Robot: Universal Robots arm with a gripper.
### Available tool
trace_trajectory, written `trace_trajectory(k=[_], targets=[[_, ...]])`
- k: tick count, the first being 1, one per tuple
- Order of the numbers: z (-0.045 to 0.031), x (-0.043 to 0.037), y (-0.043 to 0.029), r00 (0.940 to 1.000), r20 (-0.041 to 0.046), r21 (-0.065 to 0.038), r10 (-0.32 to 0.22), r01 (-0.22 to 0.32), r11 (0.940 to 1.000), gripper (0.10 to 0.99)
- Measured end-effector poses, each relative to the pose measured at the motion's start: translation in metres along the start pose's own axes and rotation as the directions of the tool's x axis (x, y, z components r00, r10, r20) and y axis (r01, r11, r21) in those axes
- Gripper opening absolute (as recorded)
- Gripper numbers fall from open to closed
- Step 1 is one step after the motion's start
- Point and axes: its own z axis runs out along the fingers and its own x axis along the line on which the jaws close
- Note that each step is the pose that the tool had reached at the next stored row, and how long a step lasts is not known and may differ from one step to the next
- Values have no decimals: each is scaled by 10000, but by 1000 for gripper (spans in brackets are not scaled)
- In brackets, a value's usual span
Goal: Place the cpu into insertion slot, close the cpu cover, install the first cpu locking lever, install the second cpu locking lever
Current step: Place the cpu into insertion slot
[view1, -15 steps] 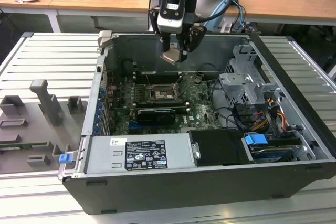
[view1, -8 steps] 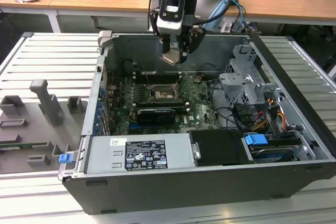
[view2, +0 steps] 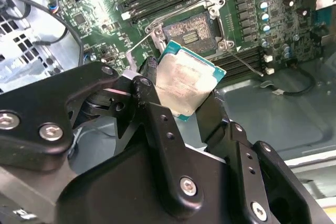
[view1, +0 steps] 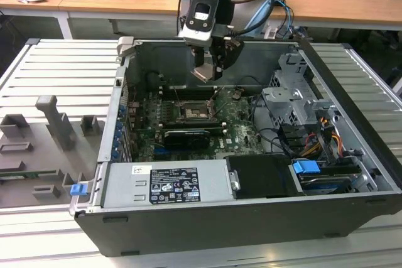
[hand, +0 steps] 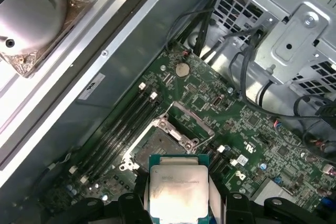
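Silvery cpu (view2: 185, 82) clamped btwn jaws, hovering abv open insertion slot (view2: 191, 30).

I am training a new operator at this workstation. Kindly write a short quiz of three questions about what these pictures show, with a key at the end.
1. Multiple choice: what does the end effector hold?
A) the cpu
B) a screwdriver
C) nothing

2. True or false: the cpu already lies in the insertion slot.

3. Fill the gap: the insertion slot sits on a ___ circuit board.

Key
1. A: the chip is clamped between the fingers.
2. False: the slot's centre is bare, and the cpu hangs above it.
3. green
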Motion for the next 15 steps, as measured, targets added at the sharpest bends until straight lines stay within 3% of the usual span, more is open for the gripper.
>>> trace_trajectory(k=[5,15], targets=[[32,-1,-3,9994,15,10,346,-346,9994,541],[107,-3,-8,9921,43,48,1255,-1255,9921,541]])
